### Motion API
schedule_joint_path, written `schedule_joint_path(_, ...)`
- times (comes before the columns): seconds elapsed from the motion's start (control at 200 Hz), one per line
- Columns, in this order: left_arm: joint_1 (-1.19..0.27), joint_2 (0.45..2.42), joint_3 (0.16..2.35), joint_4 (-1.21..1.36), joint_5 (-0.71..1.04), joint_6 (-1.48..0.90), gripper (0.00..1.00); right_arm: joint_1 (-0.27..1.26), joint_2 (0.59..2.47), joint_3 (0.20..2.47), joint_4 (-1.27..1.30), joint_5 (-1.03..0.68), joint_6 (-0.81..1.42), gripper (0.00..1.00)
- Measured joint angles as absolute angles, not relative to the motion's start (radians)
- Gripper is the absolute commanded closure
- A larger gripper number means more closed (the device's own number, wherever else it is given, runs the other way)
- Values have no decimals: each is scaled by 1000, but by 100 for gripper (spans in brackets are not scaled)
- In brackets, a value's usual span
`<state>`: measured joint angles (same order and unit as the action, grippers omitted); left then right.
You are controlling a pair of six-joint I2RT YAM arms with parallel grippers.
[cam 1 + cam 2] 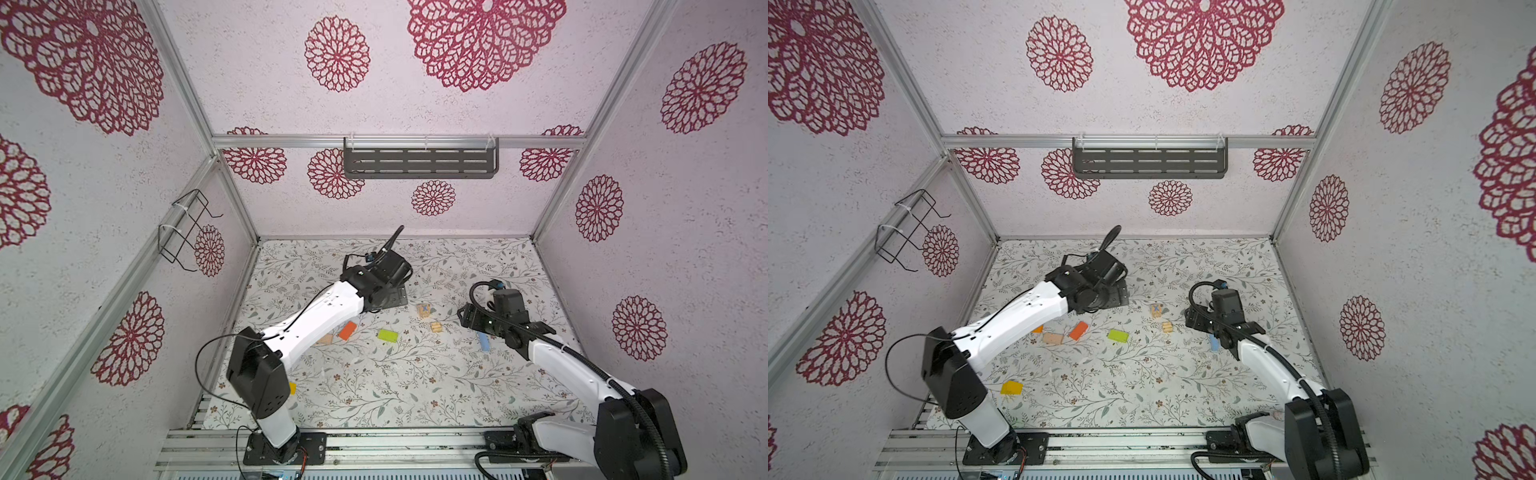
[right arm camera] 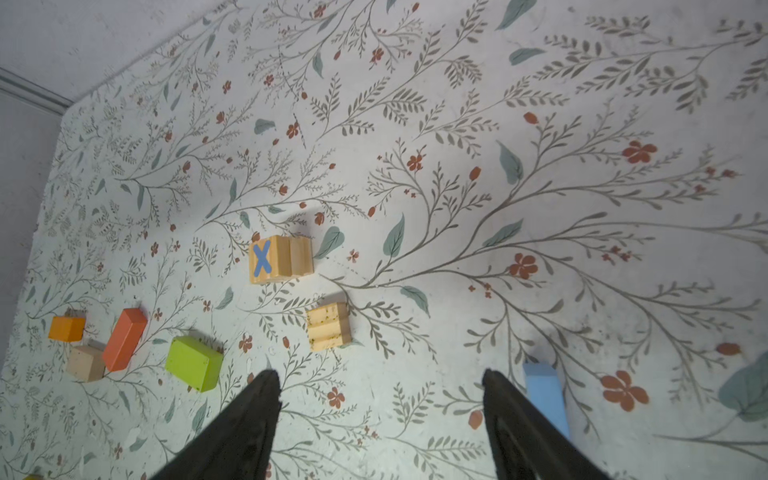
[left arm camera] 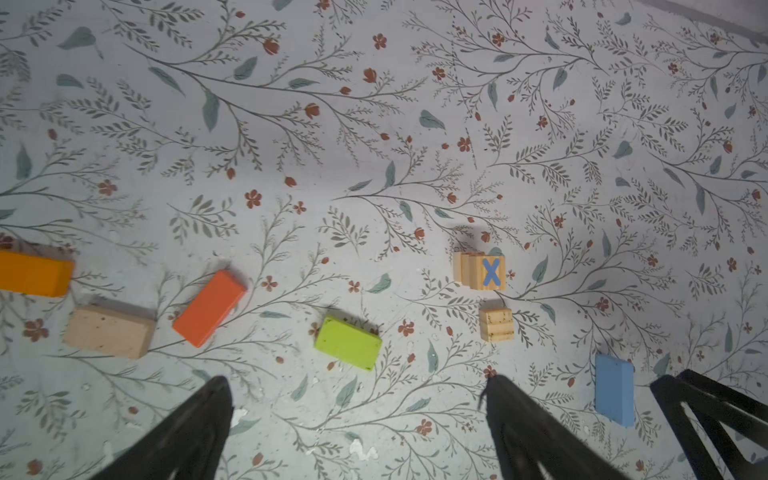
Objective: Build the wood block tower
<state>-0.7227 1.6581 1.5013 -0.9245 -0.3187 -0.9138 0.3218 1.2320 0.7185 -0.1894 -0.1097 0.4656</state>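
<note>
The tower (image 3: 484, 272) looks like a short stack of plain cubes topped by a blue X. It stands on the table (image 3: 374, 124), right of the middle in both top views. A second plain cube piece (image 3: 495, 330) sits just beside it; whether that one is single or stacked I cannot tell.

Six loose bars lie flat. The orange bar (image 3: 33, 274), plain bar (image 3: 108, 332), red-orange bar (image 3: 210, 307) and green bar (image 3: 348, 343) form a loose row left of the tower. The blue bar (image 3: 614, 388) lies to its right, and the yellow bar (image 1: 1011, 387) is near the left arm's base.

The left gripper (image 3: 357, 380) hangs over the table, fingers spread wide with nothing between them. The right gripper (image 2: 380, 374) is likewise spread and empty, with the blue bar just outside one finger.

The blocks are probably light, stiff and smooth-painted, so they may slip. A bar is best pinched across its narrow width at mid-length. The stack would likely topple at a nudge
</note>
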Motion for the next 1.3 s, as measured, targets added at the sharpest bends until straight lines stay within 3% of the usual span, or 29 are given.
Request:
schedule_joint_path(0.365,-569,1368,1072,-735,-270,-856,0,489,1499,965,-442,-60,358,29)
schedule_joint_path(0.505,-537,1314,1009,-680,-249,-841,0,516,1569,1008,-496,-47,355,40)
schedule_joint_path(0.806,-498,1275,913,-597,-212,-830,0,565,1711,1127,-549,2,358,34)
schedule_joint_path(1.301,-445,1251,873,-546,-166,-814,1,573,1842,1232,-585,53,358,36)
